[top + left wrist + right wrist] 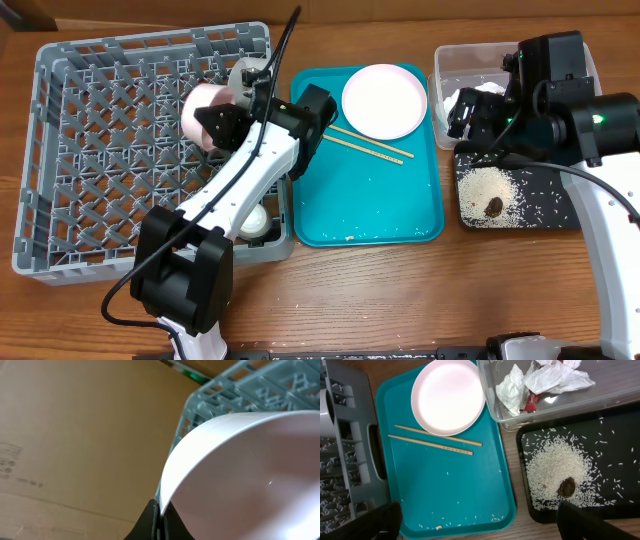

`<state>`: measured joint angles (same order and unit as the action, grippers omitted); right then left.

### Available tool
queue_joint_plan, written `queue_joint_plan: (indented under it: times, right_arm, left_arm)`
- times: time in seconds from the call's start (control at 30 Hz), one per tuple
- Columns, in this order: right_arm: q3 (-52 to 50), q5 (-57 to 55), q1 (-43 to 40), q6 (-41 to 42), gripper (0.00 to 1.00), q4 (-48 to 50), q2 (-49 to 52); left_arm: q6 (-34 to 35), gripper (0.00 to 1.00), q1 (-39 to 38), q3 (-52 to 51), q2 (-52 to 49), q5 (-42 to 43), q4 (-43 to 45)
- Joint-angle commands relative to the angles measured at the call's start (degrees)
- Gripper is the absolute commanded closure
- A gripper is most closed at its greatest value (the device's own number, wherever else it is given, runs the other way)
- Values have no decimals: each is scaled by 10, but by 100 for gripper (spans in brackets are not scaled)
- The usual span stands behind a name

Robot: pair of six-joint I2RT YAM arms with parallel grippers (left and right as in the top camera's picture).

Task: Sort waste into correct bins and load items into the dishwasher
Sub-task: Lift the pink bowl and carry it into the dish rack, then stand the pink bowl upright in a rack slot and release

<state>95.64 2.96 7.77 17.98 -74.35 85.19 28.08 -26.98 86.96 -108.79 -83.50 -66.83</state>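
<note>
My left gripper (161, 521) is shut on the rim of a whitish bowl (250, 475), holding it on edge over the grey dishwasher rack (90, 150). In the overhead view that bowl (207, 108) hangs near the rack's right side, next to a small white cup (245, 75). A second bowl (255, 222) lies in the rack's near right corner. The pink plate (447, 397) and two chopsticks (435, 440) lie on the teal tray (450, 490). My right gripper (482, 522) stands open above the clear tub's near edge, holding nothing. Crumpled wrappers (545, 380) fill the clear tub (445, 60). Rice (555, 467) and a brown lump (566, 487) lie in the black tray (620, 460).
A few stray rice grains (460, 522) lie along the teal tray's near edge. The rack's wall and handle (375, 455) stand just left of the tray. The left arm (230, 190) stretches across the rack's right half. Bare wooden table (400, 300) runs along the front.
</note>
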Motion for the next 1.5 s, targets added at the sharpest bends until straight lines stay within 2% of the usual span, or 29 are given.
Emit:
queue_joint_plan:
  times: [0.0, 0.33, 0.5, 0.7, 1.0, 1.27, 1.47]
  right_arm:
    - [11, -4, 0, -3, 0, 3, -3]
    - [11, -3, 0, -3, 0, 3, -3]
    - [11, -3, 0, -3, 0, 3, -3]
    - [11, -3, 0, -3, 0, 3, -3]
    - [11, -3, 0, -3, 0, 3, -3]
    - [11, -3, 0, -3, 0, 3, -3]
    - [11, -3, 0, -3, 0, 3, -3]
  left_arm:
    - [-11, 96, -1, -4, -4, -38, 14]
    - [-7, 96, -16, -6, -45, -25, 29]
    - [-7, 96, -26, -6, -72, -58, 25]
    - [-13, 96, -45, -6, -76, -60, 15]
    - [-13, 95, -74, -6, -76, -18, 6]
    - [-14, 96, -71, -6, -76, -61, -22]
    - [61, 96, -68, -7, -76, -37, -83]
